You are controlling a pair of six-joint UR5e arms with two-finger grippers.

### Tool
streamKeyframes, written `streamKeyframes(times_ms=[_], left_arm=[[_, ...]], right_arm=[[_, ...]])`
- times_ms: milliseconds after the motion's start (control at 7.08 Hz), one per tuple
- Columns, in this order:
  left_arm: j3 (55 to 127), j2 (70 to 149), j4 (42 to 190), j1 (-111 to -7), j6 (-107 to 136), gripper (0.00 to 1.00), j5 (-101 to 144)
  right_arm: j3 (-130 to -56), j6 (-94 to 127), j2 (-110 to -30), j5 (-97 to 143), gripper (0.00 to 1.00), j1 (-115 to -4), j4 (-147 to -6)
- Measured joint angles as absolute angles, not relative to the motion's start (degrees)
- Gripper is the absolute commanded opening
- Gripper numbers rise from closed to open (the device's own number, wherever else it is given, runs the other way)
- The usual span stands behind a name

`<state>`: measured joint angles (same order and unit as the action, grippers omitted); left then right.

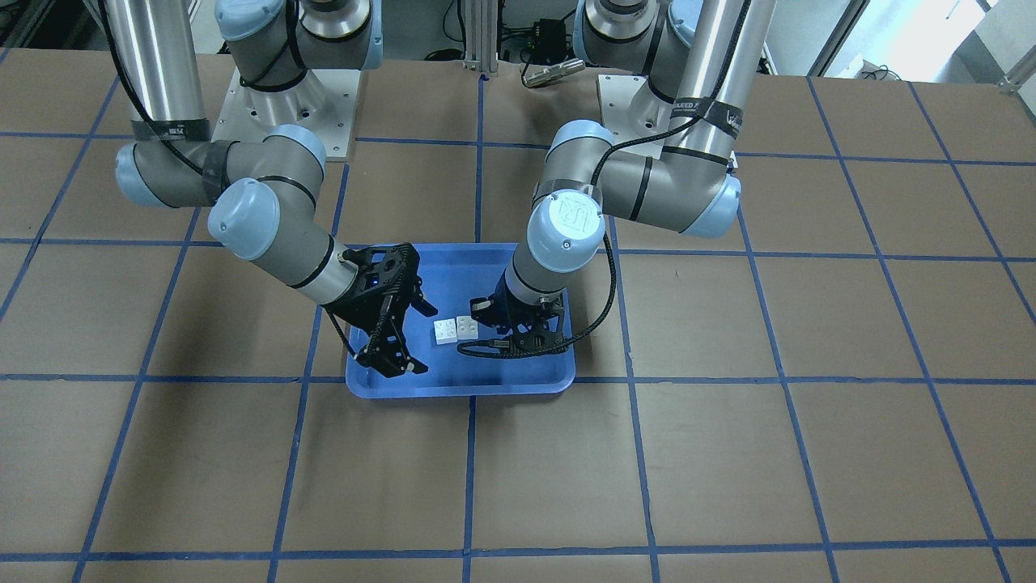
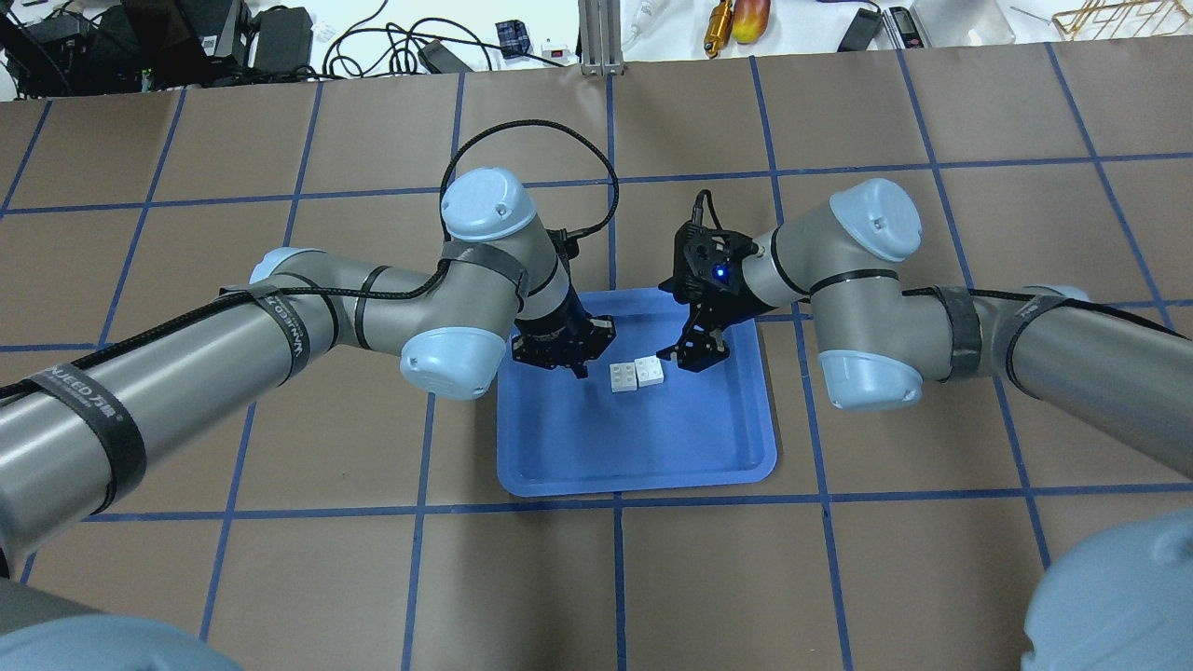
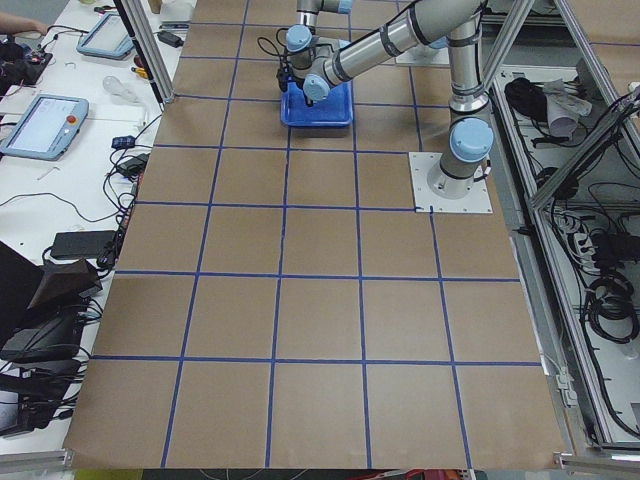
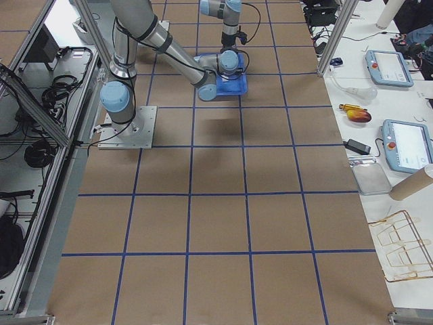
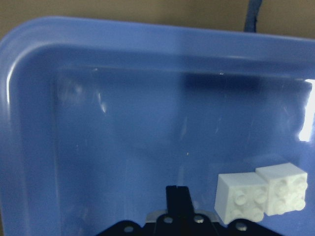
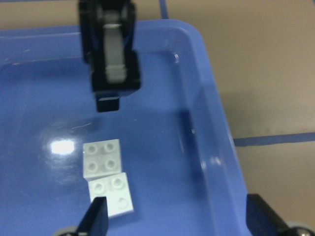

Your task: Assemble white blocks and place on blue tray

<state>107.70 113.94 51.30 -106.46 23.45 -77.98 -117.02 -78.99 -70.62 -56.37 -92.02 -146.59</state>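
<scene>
Lying side by side and touching in the blue tray (image 2: pixel 652 447), slightly askew, the white blocks (image 2: pixel 637 374) sit between both arms. The left end effector (image 2: pixel 579 369) hangs closed and empty just beside them; the right end effector (image 1: pixel 421 338) is spread wide, holding nothing.

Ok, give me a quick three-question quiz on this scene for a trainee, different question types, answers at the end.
1. True or false: the right gripper is holding one of the white blocks.
2. Where are the white blocks? A: beside the tray. B: on the floor of the blue tray. C: held in the air.
3. Short answer: are the two blocks stacked or side by side?

Key: 1 false, its jaws stand open and empty. 2 B. 3 side by side, touching, studs up.
</scene>
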Motion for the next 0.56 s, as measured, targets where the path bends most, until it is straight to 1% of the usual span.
streamKeyframes(times_ms=[141,565], left_arm=[[107.68,114.15,50.83,-107.50,25.24,0.01,-78.04],[107.67,115.19,49.50,-108.92,27.76,0.01,-78.13]], right_arm=[[-112.38,-76.89,-71.99,-59.33,1.00,-91.63,-140.26],[-94.10,-66.11,-74.81,-71.20,1.00,-90.82,-115.76]])
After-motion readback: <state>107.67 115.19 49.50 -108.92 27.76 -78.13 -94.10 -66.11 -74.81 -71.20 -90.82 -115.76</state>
